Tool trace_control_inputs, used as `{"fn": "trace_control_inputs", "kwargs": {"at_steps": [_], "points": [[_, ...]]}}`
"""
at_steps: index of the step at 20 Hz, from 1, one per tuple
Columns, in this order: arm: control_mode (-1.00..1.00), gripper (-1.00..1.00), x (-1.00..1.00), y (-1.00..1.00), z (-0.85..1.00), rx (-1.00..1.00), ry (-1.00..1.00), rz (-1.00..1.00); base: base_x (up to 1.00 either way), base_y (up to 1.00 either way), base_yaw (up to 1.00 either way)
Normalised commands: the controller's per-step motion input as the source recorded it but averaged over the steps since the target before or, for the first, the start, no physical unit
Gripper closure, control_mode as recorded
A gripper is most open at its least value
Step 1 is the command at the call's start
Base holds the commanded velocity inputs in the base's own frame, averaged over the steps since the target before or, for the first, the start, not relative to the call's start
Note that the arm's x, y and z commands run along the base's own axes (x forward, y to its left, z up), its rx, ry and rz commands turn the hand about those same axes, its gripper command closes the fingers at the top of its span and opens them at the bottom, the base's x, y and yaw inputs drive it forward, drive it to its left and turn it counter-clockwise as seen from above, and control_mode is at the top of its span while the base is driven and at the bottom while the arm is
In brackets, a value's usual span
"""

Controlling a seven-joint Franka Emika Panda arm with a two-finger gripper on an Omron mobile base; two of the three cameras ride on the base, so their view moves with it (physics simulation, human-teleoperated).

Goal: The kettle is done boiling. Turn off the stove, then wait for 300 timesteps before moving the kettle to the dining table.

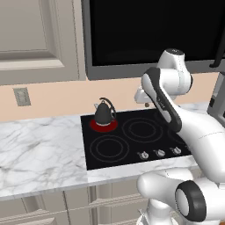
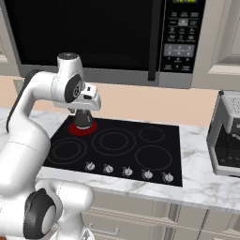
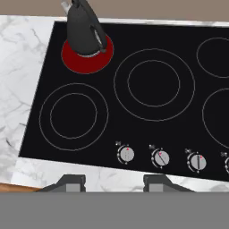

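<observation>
Kettle (image 1: 104,113): dark grey, cone-shaped, thin arched handle, upright on the glowing red burner (image 3: 87,56) at the back left corner of the stove (image 1: 132,136); its pale spout points to the left. Stove: flat black glass set into a marble worktop (image 1: 39,154), with the other ring-marked burners dark and bare. Knobs (image 3: 161,157): a row of small silver dials along the stove's front edge, each with a red mark, all free of anything lying on or before them. Gripper (image 3: 112,181): hangs above the stove, well apart from the kettle, looking down at the front edge; its two dark fingertips stand partly apart with nothing between them and touch neither knob nor glass. In the right base view the hand sits in front of the kettle and hides its upper part. Arm (image 1: 167,101): white, bent over the right half of the stove in the left base view, covering the right-hand burners there. Surroundings: a black microwave (image 2: 93,37) with a button panel mounted above the stove; a peach wall behind with a wall socket (image 1: 21,96) to the left; beige cabinet doors (image 1: 30,35) above the worktop at left; a grey coffee machine (image 2: 227,136) on the worktop just right of the stove, clear of the burners.
</observation>
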Motion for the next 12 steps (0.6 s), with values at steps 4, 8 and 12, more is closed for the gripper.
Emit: {"fn": "trace_control_inputs", "kwargs": {"at_steps": [4, 8, 12], "points": [[-1.0, -1.0, 0.0, 0.0, -0.06, 0.0, 0.01, 0.0, 0.0, 0.0, 0.0], [-1.0, -1.0, -0.1, 0.0, 0.0, 0.0, -0.02, 0.0, 0.0, 0.0, 0.0], [-1.0, -1.0, -0.19, -0.06, -0.09, 0.0, 0.0, 0.0, 0.0, 0.0, 0.0]]}}
